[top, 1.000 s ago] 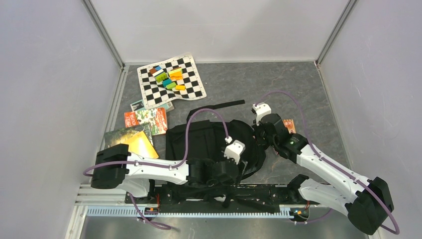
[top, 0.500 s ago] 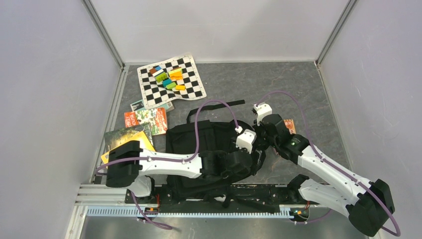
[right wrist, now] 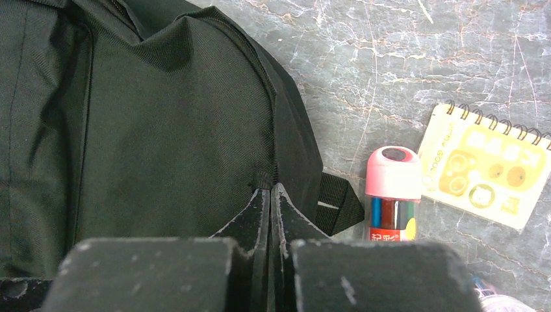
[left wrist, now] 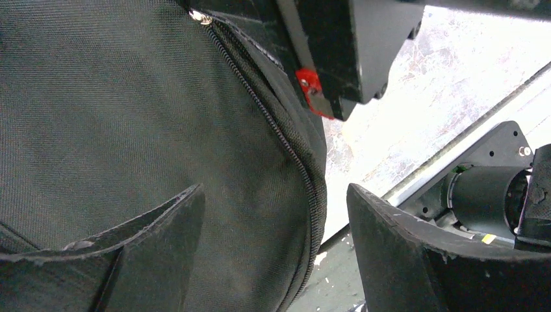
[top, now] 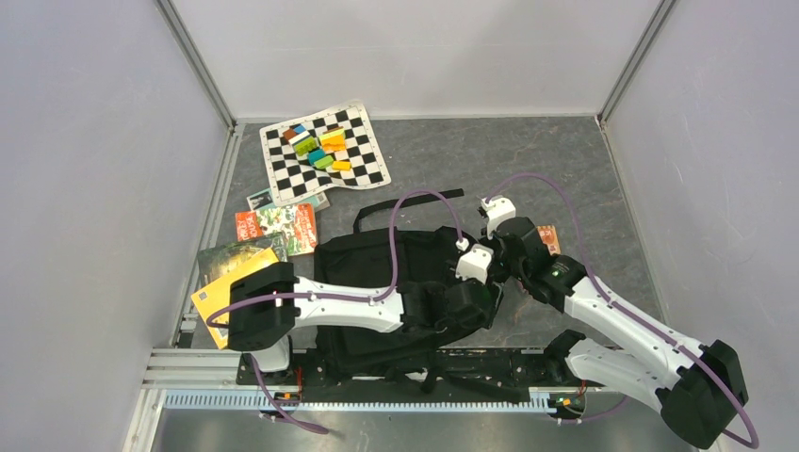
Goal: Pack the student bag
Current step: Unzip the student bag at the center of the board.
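A robot's left gripper (left wrist: pixel 273 195) spread wide over the zip of the black backpack (top: pixel 372 268), right gripper (right wrist: pixel 269 190) pressed shut with tips at its seam, on the near half of a grey marbled table (top: pixel 490 155) walled in pale panels (top: pixel 424 47).

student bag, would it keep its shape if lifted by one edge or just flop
Likely floppy: the student bag is soft woven fabric, creased at the right hand. Lifted by one edge it would probably sag. It lies flat and broad, so unlikely to roll.
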Controlling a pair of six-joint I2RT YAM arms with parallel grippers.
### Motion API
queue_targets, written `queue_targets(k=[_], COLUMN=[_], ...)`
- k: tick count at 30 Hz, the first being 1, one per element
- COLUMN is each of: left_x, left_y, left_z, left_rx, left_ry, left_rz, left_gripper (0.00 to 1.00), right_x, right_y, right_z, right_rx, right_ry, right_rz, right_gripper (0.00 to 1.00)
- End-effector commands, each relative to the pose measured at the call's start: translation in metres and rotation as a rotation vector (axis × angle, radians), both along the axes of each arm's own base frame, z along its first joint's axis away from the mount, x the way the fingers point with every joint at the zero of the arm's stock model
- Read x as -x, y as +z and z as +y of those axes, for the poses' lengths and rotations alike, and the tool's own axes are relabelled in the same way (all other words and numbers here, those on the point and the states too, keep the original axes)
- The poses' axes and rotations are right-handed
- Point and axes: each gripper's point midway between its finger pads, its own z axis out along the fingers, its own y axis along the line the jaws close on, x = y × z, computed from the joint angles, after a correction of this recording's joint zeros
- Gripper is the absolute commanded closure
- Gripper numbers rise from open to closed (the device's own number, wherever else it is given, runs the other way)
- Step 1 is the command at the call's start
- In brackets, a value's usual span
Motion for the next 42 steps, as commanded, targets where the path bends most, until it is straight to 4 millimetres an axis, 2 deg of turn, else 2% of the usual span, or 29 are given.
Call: queue_targets(k=[1, 4, 7, 15, 22, 26, 32, 38, 42], left_x=[-0.009, -0.009, -0.008, -0.010, -0.013, -0.005, 0.000, 0.000, 0.010], left_y=[0.011, 0.005, 0.004, -0.002, 0.000, 0.004, 0.009, 0.006, 0.009], left_z=[-0.010, -0.010, -0.009, 0.001, 0.011, 0.001, -0.005, -0.004, -0.008], left_rx=[0.030, 0.002, -0.012, -0.057, -0.055, -0.001, 0.073, 0.107, 0.168], left_ry=[0.048, 0.049, 0.037, 0.051, 0.076, 0.007, -0.013, -0.011, -0.087], left_rz=[0.008, 0.015, 0.014, 0.005, -0.003, 0.007, 0.030, 0.055, 0.055], left_gripper=[0.17, 0.20, 0.32, 0.36, 0.65, 0.81, 0.97, 0.98, 0.98], right_x=[-0.004, -0.004, -0.003, -0.003, -0.002, -0.002, -0.001, -0.002, -0.012], right_y=[0.011, 0.012, 0.012, 0.012, 0.011, 0.010, 0.008, 0.007, 0.011], right_z=[0.002, 0.001, 0.001, -0.001, -0.001, -0.002, -0.003, -0.004, -0.005], right_rx=[-0.035, -0.033, -0.033, -0.029, -0.028, -0.027, -0.025, -0.013, 0.019], right_ry=[-0.010, -0.011, -0.012, -0.017, -0.017, -0.018, -0.020, -0.017, -0.022], right_rz=[-0.037, -0.038, -0.038, -0.039, -0.037, -0.036, -0.033, -0.040, -0.075], right_gripper=[1.00, 1.00, 1.00, 1.00, 1.00, 1.00, 1.00, 1.00, 1.00])
